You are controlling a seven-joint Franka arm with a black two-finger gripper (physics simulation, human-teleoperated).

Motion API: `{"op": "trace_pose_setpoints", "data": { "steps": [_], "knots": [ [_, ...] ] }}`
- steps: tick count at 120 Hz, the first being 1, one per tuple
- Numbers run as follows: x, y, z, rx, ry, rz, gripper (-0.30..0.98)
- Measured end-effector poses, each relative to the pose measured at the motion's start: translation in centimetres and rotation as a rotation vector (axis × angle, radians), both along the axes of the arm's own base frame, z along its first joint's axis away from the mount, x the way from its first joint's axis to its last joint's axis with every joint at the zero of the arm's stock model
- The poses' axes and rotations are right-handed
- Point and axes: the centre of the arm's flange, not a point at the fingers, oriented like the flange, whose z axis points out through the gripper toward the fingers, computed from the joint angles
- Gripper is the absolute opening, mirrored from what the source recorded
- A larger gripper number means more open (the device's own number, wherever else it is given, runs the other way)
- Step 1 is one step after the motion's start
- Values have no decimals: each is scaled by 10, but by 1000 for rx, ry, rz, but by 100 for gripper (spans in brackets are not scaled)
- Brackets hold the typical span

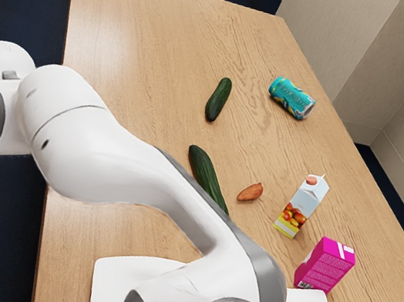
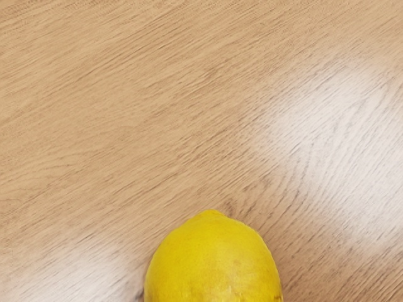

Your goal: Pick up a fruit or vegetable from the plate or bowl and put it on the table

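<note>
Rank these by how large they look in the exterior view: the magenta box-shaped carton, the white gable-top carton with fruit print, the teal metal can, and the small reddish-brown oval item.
Largest: magenta carton and white carton, too close to rank between them.
Next: teal can.
Smallest: reddish-brown item.

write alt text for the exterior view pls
A white robot arm reaches over a wooden table, partly hiding a white dish. Also on the table: two cucumbers, a small reddish-brown item, a teal can, a white carton and a pink carton.
</note>
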Motion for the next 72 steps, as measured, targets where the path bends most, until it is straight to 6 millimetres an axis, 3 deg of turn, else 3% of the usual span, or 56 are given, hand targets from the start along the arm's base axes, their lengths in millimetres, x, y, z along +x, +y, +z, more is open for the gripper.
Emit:
{"op": "trace_pose_setpoints", "data": {
  "steps": [6, 12, 22, 35, 46, 53, 61, 72],
  "knots": [
    [30, 40, 20, 19, -9, 72, 66],
    [69, 98, 48, 31, -8, 171, 67],
    [131, 223, 83, 53, 14, 376, 68],
    [186, 385, 114, 66, 46, 654, 68],
    [203, 524, 137, 37, 81, 871, 69],
    [202, 603, 151, 10, 96, 982, 69],
    [188, 666, 171, -21, 103, 1061, 69],
    [176, 731, 173, -23, 133, 1146, 69]
  ]
}}
